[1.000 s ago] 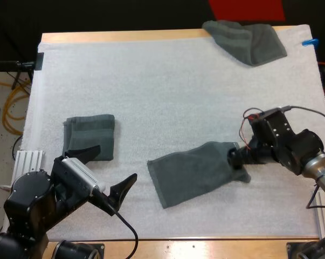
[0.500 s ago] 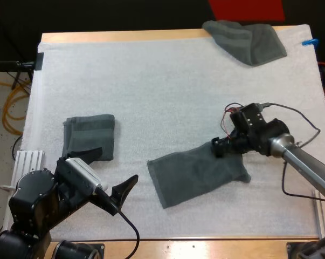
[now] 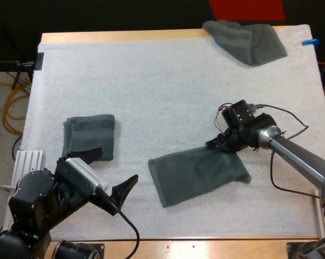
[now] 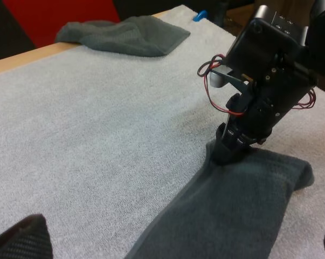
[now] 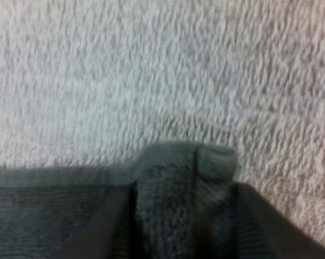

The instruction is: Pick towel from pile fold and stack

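Towel [image 3: 197, 172] is pinched at its far right edge by the right gripper [image 3: 219, 145]; so thin a bite could slip on lifting. Left gripper [image 3: 118, 163] hangs spread apart.

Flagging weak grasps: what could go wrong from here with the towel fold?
The right gripper pinches only a small tuck at the far edge of the centre towel; it may slip on lifting. The left gripper hangs open, off the towel, so a one-sided pull could skew the fold.
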### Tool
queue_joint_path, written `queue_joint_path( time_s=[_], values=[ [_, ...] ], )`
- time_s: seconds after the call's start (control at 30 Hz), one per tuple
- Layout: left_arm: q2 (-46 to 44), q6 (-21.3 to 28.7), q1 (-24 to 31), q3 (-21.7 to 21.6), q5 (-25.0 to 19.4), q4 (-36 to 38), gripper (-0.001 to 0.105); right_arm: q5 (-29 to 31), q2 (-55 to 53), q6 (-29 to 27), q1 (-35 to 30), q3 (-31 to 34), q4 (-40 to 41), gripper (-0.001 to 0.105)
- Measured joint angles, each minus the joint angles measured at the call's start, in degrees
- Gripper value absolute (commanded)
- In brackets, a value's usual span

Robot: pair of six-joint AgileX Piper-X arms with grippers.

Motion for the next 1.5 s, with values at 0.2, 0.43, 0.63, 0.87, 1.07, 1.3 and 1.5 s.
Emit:
queue_joint_path(
  time_s=[0.2,0.43,0.63,0.87,1.07,1.3,1.5],
  values=[
    [0.0,0.16,0.0,0.24,0.0,0.0,0.105,2.45,-0.68,0.0,0.0,-0.27,-0.17,0.0],
    [1.82,0.16,0.0,1.79,0.0,-0.02,0.105,3.42,-6.89,0.14,0.0,-0.27,3.66,0.0],
    [11.49,0.16,-0.02,1.78,0.0,-2.48,0.105,3.5,-11.23,0.3,0.0,1.04,8.43,0.0],
    [27.3,0.64,-6.99,1.78,-0.54,-10.35,0.105,3.5,-14.96,2.67,0.0,7.76,10.51,0.0],
    [41.57,2.23,-19.51,-0.99,-10.6,-16.89,0.105,3.5,-15.75,2.76,0.0,11.46,9.44,0.0],
    [58.38,5.0,-25.87,-10.68,-25.81,-16.69,0.105,3.5,-15.75,2.76,0.0,11.54,9.3,0.0],
    [68.22,6.22,-25.9,-17.56,-28.74,-12.88,0.105,3.5,-15.75,2.76,0.0,11.54,9.51,0.0]
  ],
)
